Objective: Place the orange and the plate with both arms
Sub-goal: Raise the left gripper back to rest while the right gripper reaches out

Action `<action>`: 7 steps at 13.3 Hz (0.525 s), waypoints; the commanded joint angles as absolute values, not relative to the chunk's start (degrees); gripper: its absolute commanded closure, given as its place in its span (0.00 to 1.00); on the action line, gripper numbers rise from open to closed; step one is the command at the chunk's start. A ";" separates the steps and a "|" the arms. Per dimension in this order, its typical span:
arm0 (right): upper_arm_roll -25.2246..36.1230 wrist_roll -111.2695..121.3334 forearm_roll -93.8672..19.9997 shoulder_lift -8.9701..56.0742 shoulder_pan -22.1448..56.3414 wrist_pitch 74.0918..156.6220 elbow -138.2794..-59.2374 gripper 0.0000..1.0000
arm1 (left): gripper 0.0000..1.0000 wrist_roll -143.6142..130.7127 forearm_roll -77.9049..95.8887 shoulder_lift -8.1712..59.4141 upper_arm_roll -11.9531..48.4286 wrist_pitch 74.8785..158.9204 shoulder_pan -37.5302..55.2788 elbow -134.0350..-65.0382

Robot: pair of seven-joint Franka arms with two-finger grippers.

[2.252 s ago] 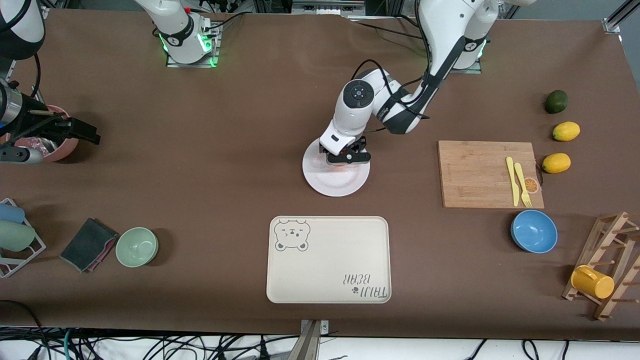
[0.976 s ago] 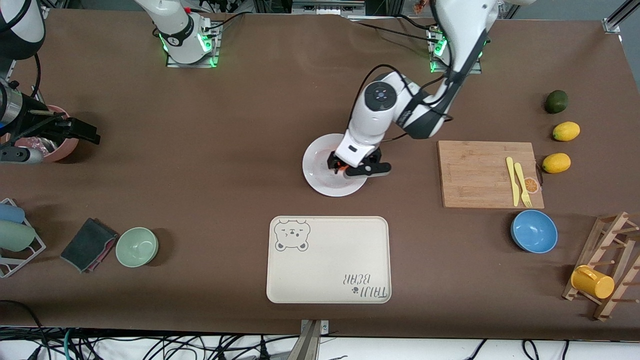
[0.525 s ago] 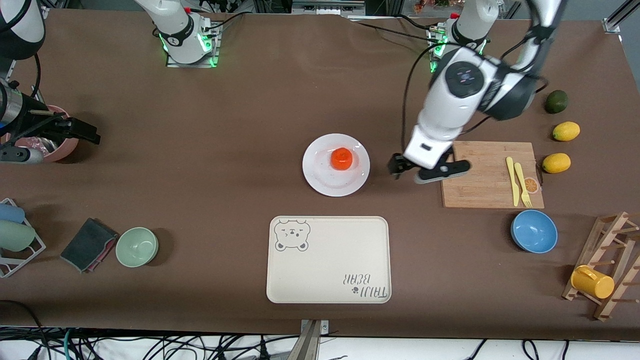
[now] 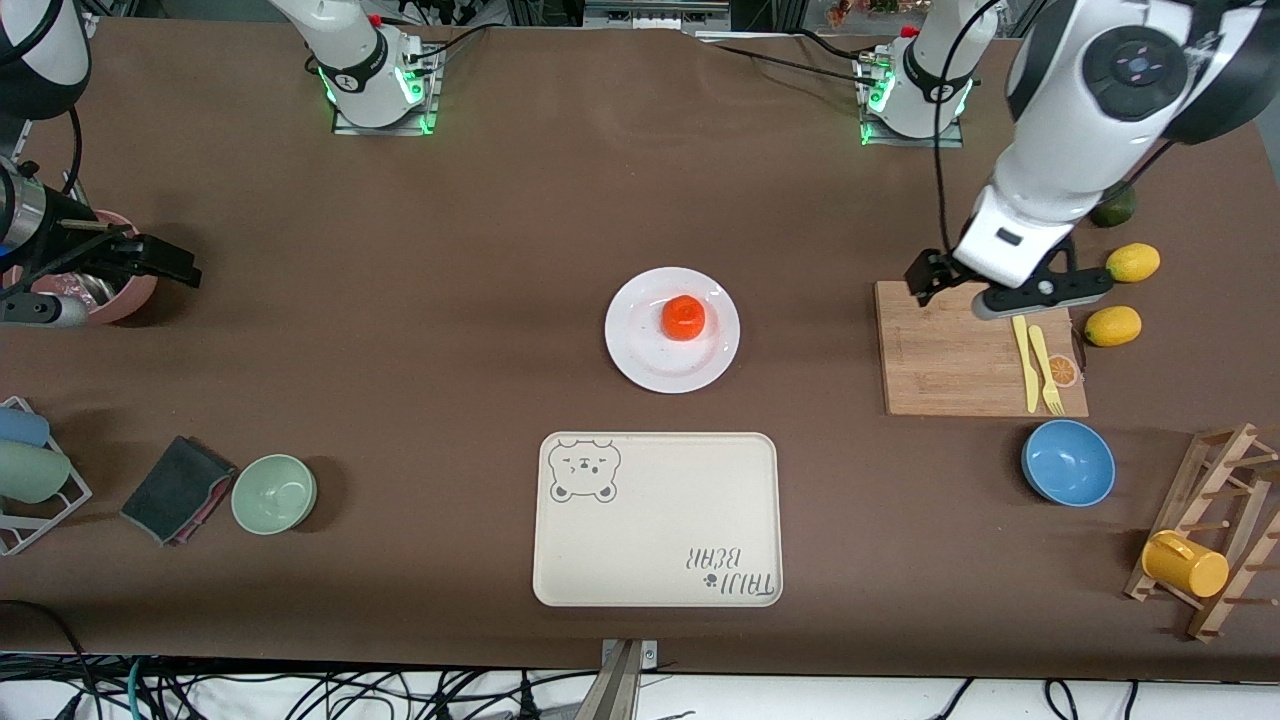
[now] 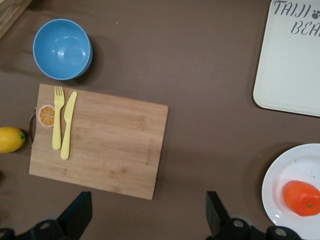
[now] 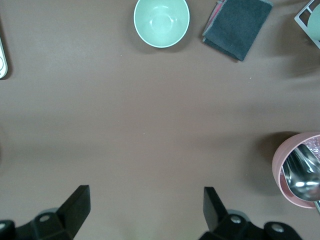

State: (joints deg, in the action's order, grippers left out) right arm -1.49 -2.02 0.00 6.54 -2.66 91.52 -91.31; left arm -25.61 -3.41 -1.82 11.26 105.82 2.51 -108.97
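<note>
Brown table top [image 4: 480, 250], mid-span: white plate [image 4: 640, 365] w/ orange [image 4: 684, 317] resting on it. Left gripper [image 4: 1005, 287] aloft over cutting board [image 4: 950, 350] edge, fingers spread wide, empty. Right gripper [image 4: 150, 262] waiting at right arm's end by pink bowl [image 4: 125, 298], fingers likewise apart, empty.

Plate [image 4: 640, 362]: glossy white, faintly specked. Orange [image 4: 683, 317]: dimpled, slightly shiny skin. Desk [image 4: 500, 220]: matt brown covering. Cutting board [image 4: 950, 350]: pale grained wood. Fork [image 4: 1043, 368]: smooth yellow plastic. Cloth [image 4: 176, 489]: dark, soft-looking fabric.
</note>
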 commanded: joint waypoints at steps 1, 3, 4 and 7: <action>-1.85 -1.23 -0.70 6.86 -3.16 90.53 -90.26 0.00 | 0.00 -20.67 -0.70 -4.22 8.63 97.68 0.70 -106.19; -1.85 -1.23 -0.70 6.86 -3.16 90.44 -90.26 0.00 | 0.00 -16.72 0.43 -5.18 5.38 93.71 0.70 -104.33; -1.85 -1.23 -0.70 6.86 -3.16 90.44 -90.26 0.00 | 0.00 -15.83 0.96 -5.53 3.80 91.69 0.70 -103.28; -1.85 -1.23 -0.62 6.86 -3.16 90.44 -90.35 0.00 | 0.00 -15.56 1.41 -4.75 2.29 85.27 0.62 -97.67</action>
State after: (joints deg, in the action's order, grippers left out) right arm -1.50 -2.02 0.00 6.55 -2.66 91.42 -91.31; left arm -16.76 0.25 -5.62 2.30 89.21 0.87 -102.03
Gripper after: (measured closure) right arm 0.000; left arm 0.000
